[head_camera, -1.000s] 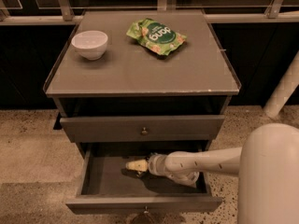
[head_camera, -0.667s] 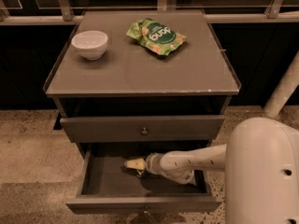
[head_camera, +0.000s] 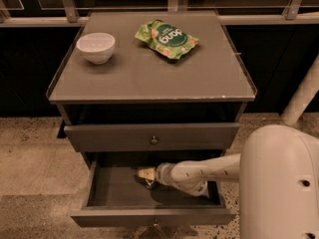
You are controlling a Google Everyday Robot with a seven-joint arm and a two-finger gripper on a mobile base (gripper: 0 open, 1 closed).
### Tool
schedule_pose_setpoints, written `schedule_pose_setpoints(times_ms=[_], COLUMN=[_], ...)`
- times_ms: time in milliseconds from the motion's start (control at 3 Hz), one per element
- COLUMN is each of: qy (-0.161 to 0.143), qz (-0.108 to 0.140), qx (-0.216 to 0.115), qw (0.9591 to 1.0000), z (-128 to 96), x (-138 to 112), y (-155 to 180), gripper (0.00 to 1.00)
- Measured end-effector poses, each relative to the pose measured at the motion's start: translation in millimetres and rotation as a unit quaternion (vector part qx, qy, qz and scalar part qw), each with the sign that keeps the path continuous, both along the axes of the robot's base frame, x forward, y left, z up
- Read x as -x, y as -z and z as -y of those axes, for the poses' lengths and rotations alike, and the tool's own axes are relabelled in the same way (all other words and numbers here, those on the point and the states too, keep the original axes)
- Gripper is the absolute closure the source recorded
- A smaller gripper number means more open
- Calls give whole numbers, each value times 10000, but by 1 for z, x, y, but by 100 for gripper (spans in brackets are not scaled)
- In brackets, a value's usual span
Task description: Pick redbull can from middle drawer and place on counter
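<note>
The middle drawer (head_camera: pixel 119 195) is pulled open below a closed drawer (head_camera: pixel 152 136). My white arm reaches into it from the right, and my gripper (head_camera: pixel 145 175) sits low over the tray near its back, left of centre. A small dark shape lies right under the gripper; I cannot tell whether it is the redbull can, which does not otherwise show. The counter (head_camera: pixel 149 76) above is a flat grey-brown top with a thin rim.
A white bowl (head_camera: pixel 95 47) stands at the counter's back left. A green snack bag (head_camera: pixel 167 39) lies at the back centre. My arm's white shell (head_camera: pixel 281 183) fills the lower right. A white post (head_camera: pixel 304 91) stands right of the cabinet.
My arm's white shell has shifted a little left in view. The gripper stays at nearly the same spot inside the drawer.
</note>
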State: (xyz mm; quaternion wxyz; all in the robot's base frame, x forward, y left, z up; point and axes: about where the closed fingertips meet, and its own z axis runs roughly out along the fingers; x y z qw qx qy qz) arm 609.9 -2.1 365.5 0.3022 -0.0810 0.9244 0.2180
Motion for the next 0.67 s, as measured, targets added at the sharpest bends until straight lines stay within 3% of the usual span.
schedule_pose_setpoints(times_ms=[667], qy=[0], qz=[0], qx=[0], qw=[10000], z=[0], x=[0], y=[0], gripper=[65])
